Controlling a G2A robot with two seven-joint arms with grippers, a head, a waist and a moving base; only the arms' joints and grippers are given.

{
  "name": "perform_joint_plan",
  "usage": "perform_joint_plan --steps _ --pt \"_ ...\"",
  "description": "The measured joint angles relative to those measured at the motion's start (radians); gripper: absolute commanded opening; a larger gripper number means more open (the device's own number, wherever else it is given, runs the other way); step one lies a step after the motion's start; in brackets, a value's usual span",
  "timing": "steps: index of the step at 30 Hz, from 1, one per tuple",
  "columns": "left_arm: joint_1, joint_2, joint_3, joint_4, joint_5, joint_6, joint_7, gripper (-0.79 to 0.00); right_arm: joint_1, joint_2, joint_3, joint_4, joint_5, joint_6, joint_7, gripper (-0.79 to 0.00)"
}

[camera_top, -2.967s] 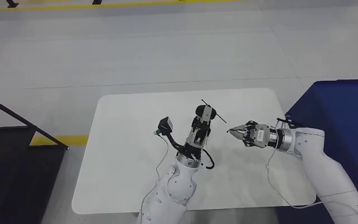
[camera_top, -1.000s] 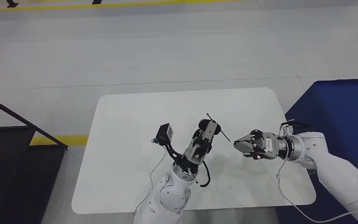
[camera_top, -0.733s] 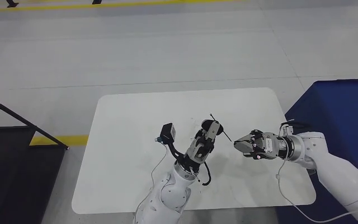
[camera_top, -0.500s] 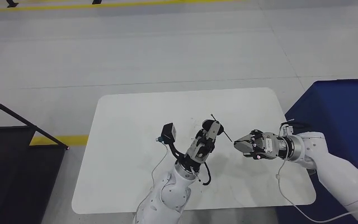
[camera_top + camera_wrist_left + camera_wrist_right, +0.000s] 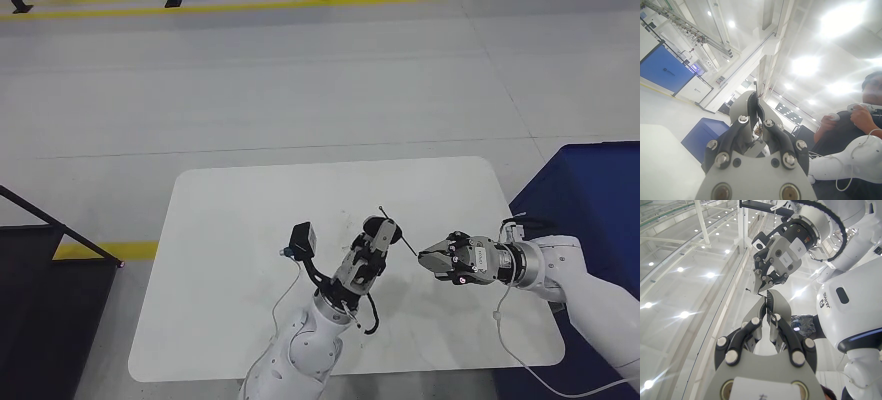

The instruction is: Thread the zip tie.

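Above white table [image 5: 220, 260], zip tie [image 5: 756, 91] perhaps within right end effector [image 5: 766, 297].

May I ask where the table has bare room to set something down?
Free: the far strip of the table and the stretch left of the left gripper. Crowded: over the middle, where it meets the right gripper at the zip tie.

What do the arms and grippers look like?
Left arm and right arm: glossy white shells. The left gripper has grey fingers on black linkages with silver bolts, white labels, a black wrist and a black sleeved cable. The right gripper is alike, with a thin white cable.
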Motion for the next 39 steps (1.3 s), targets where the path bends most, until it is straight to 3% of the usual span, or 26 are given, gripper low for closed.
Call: perform_joint_plan --steps 32,39 --pt "-0.016 0.010 0.025 0.019 0.050 0.005 0.031 -0.785 -0.001 0.000 0.000 -0.001 0.000 -0.001 -0.001 -0.785" --pt "-0.018 0.014 0.029 0.023 0.055 0.010 0.018 -0.785 -0.025 -0.013 0.020 -0.024 0.033 -0.039 -0.049 -0.785"
